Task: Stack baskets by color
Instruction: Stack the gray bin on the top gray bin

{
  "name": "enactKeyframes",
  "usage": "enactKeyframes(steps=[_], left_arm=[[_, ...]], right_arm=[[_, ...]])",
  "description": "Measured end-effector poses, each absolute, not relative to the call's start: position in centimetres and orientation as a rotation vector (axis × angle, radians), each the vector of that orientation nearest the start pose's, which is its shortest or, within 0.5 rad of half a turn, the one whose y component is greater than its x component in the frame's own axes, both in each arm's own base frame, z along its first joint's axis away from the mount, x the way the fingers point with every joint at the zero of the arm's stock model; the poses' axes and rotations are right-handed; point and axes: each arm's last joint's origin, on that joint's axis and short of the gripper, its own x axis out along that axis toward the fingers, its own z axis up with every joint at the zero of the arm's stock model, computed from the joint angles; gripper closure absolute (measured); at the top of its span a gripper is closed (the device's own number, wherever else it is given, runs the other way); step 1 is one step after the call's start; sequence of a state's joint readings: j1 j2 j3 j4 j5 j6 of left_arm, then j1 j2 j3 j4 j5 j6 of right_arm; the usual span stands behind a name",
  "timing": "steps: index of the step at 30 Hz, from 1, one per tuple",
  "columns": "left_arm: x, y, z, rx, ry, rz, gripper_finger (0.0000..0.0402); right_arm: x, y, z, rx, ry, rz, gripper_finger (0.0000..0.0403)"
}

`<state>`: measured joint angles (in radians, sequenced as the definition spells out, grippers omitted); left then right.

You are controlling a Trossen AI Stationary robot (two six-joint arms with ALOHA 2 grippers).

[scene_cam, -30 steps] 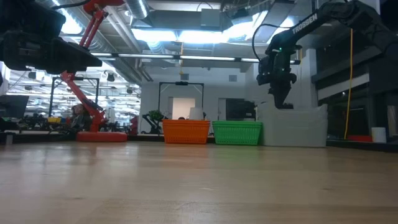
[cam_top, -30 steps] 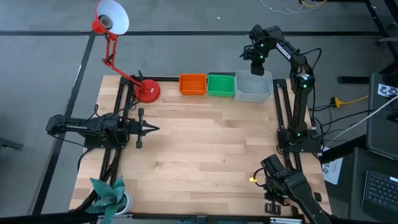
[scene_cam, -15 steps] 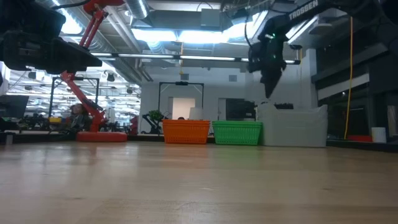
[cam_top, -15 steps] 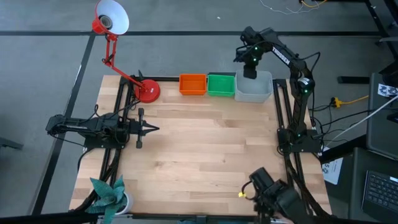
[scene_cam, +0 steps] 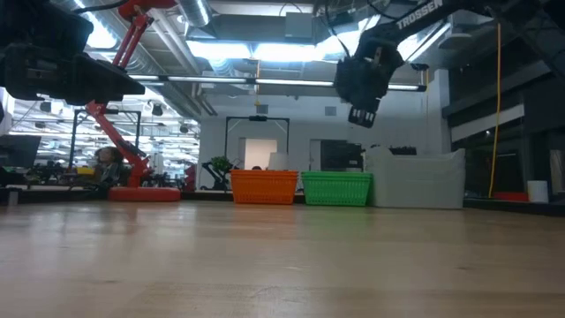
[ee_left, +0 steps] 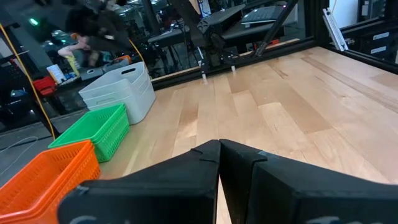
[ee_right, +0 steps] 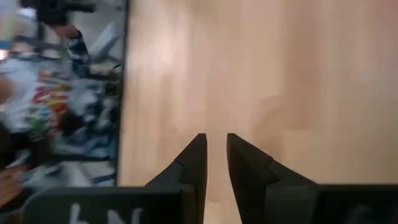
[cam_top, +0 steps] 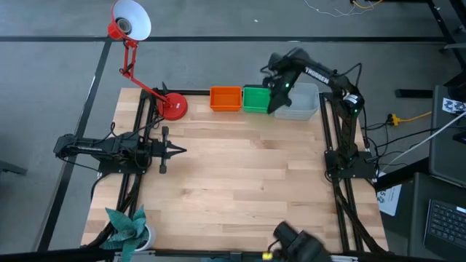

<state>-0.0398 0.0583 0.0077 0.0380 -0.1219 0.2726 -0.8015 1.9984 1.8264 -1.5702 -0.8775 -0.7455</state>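
Three baskets stand in a row at the table's far edge: an orange basket [cam_top: 226,99], a green basket [cam_top: 257,99] and a larger grey-white basket [cam_top: 300,103], whose layered rims [ee_left: 121,87] show in the left wrist view. My right gripper [cam_top: 274,106] hangs high above the seam between the green and grey-white baskets [scene_cam: 360,116], slanting down toward the near side. Its fingers [ee_right: 214,146] stand a narrow gap apart with only bare wood showing between them. My left gripper [cam_top: 177,151] rests shut and level at the table's left side [ee_left: 219,149].
A red desk lamp's round base [cam_top: 173,107] stands left of the orange basket, its arm rising to the head [cam_top: 131,20] beyond the table. A green plant-like thing [cam_top: 129,225] sits at the near left corner. Bare wood [cam_top: 240,175] fills the table's middle.
My right gripper has risen out of the grey-white basket and swung toward the table's left, from over that basket to above the green basket's right edge. Its wrist has turned, so the fingers now slant toward the near side instead of pointing down.
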Motion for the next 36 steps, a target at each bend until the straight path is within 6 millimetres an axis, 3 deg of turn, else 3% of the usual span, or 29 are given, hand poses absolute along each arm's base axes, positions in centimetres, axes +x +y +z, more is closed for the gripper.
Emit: enactKeyframes(steps=[3, 8, 14, 18, 21, 24, 29, 36], left_arm=[[10.1, 0.0, 16.5, 0.273, 0.023, 0.083, 0.0401], [10.1, 0.0, 16.5, 0.273, 0.024, 0.098, 0.0401], [10.1, 0.0, 16.5, 0.273, 0.024, 0.098, 0.0401], [10.1, 0.0, 16.5, 0.273, 0.025, 0.098, 0.0401], [10.1, 0.0, 16.5, 0.273, 0.025, 0.098, 0.0401], [10.1, 0.0, 16.5, 0.273, 0.025, 0.098, 0.0401], [10.1, 0.0, 16.5, 0.273, 0.025, 0.098, 0.0401], [10.1, 0.0, 16.5, 0.273, 0.025, 0.098, 0.0401]], right_arm=[[28.4, -22.2, 25.4, 0.684, 1.068, 0.526, 0.0342], [30.4, -16.3, 21.5, 0.737, 1.248, 0.652, 0.0342], [32.2, -9.1, 17.8, 0.606, 1.522, 0.656, 0.0342], [32.4, -5.9, 16.8, 0.495, 1.669, 0.562, 0.0342], [31.3, -5.8, 17.2, 0.434, 1.735, 0.363, 0.0342], [29.7, -7.5, 17.7, 0.369, 1.72, 0.091, 0.0342], [26.6, -11.1, 17.9, 0.307, 1.517, -0.268, 0.0342], [21.9, -13.8, 16.2, 0.445, 1.432, -0.464, 0.0342]])
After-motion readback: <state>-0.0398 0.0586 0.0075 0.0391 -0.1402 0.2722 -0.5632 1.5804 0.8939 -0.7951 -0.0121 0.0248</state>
